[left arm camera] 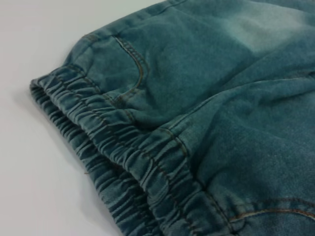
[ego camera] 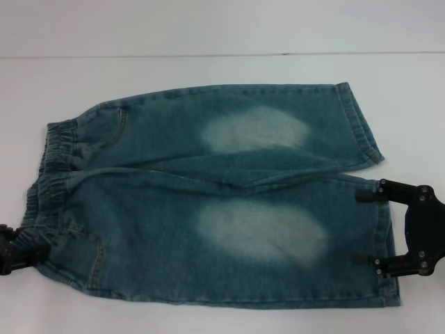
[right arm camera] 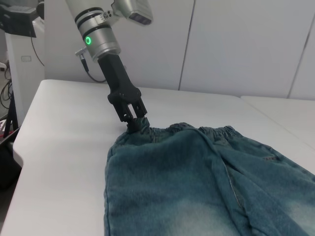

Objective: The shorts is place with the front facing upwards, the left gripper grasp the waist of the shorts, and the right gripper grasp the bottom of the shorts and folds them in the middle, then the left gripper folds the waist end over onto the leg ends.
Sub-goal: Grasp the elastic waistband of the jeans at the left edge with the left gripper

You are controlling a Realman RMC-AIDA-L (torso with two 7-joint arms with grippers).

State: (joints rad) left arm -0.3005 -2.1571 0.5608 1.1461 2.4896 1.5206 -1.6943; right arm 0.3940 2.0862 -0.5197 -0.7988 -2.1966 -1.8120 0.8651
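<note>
The blue denim shorts point(ego camera: 229, 202) lie flat and front-up on the white table, with the elastic waist point(ego camera: 49, 167) at the left and the leg ends point(ego camera: 368, 132) at the right. My left gripper point(ego camera: 21, 245) sits at the near corner of the waist. The right wrist view shows this left gripper point(right arm camera: 134, 123) still mostly open, closing on the waistband corner point(right arm camera: 142, 127). The left wrist view is filled by the gathered waistband point(left arm camera: 123, 157) and a pocket seam, with no fingers in it. My right gripper point(ego camera: 375, 229) stands open at the near leg's hem point(ego camera: 386, 278), one finger at each side of that hem.
The white table point(ego camera: 208, 69) runs back to a far edge with a pale wall behind it. In the right wrist view a second table point(right arm camera: 290, 110) stands beyond, and grey equipment with cables point(right arm camera: 15, 29) sits past the table's end.
</note>
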